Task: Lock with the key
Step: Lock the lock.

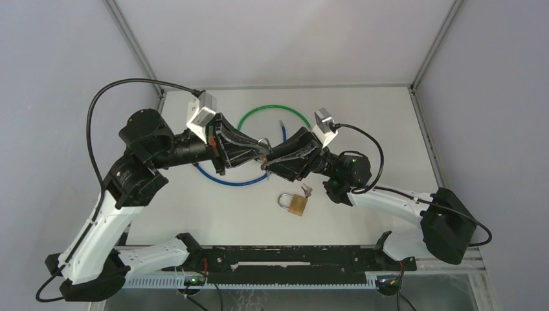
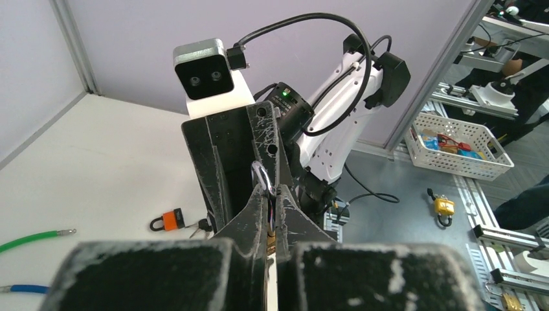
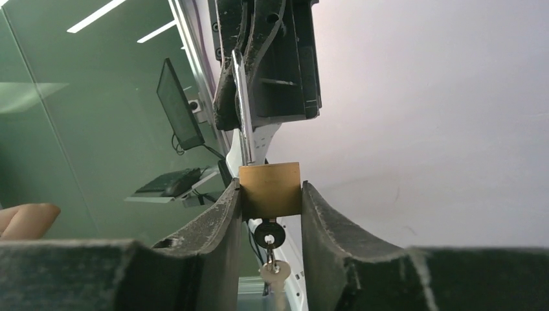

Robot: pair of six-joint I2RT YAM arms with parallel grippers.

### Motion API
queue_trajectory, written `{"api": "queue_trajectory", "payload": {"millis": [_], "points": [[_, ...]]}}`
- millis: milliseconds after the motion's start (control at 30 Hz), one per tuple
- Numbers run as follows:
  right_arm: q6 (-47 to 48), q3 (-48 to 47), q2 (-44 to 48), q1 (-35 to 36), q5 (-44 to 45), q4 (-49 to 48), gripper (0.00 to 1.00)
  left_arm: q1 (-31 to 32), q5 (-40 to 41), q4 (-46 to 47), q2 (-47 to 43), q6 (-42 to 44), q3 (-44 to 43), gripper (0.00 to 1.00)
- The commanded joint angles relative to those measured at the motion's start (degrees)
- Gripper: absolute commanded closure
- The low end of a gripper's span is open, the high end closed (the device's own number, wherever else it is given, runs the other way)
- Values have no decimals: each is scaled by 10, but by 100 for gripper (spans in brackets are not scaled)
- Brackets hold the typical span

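Note:
A brass padlock [image 3: 269, 189] is held in the air between both grippers over the middle of the table. My right gripper [image 3: 269, 194] is shut on its brass body. A black-headed key [image 3: 268, 234] sits in the keyhole underneath, with a silver key [image 3: 274, 269] hanging from its ring. My left gripper [image 2: 272, 201] is shut on the silver shackle [image 2: 262, 181], which also shows in the right wrist view [image 3: 243, 103]. In the top view the left gripper [image 1: 259, 148] and the right gripper [image 1: 270, 159] meet tip to tip, hiding most of the lock.
A second padlock [image 1: 296, 203] with keys lies on the table just in front of the grippers; the left wrist view shows it orange [image 2: 169, 221]. A green cable loop [image 1: 272, 109] and a blue cable [image 1: 226, 180] lie behind and under the arms.

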State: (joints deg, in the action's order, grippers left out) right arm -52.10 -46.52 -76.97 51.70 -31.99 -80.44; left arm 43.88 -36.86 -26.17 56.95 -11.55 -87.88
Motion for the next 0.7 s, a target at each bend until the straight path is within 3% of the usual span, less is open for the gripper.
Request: {"api": "queue_trajectory", "payload": {"millis": [0,100,233,300,367,567,667], "points": [[0,-25,9,4,-22,-30,65,-1,7,24,-2,3,12,100],[10,-25,17,2,-28,-19,77,-1,7,24,-5,3,17,100],[50,-25,36,6,-28,26,78,0,11,24,-9,0,26,100],[87,-25,55,13,-21,64,91,0,15,24,-11,-4,30,100],[157,-25,80,23,-7,124,100,-1,20,25,-14,-10,38,100],[406,-24,177,92,148,346,100,-1,59,26,-28,-47,68,99],[480,-24,202,110,212,400,100,-1,83,19,-31,-62,78,78]]}}
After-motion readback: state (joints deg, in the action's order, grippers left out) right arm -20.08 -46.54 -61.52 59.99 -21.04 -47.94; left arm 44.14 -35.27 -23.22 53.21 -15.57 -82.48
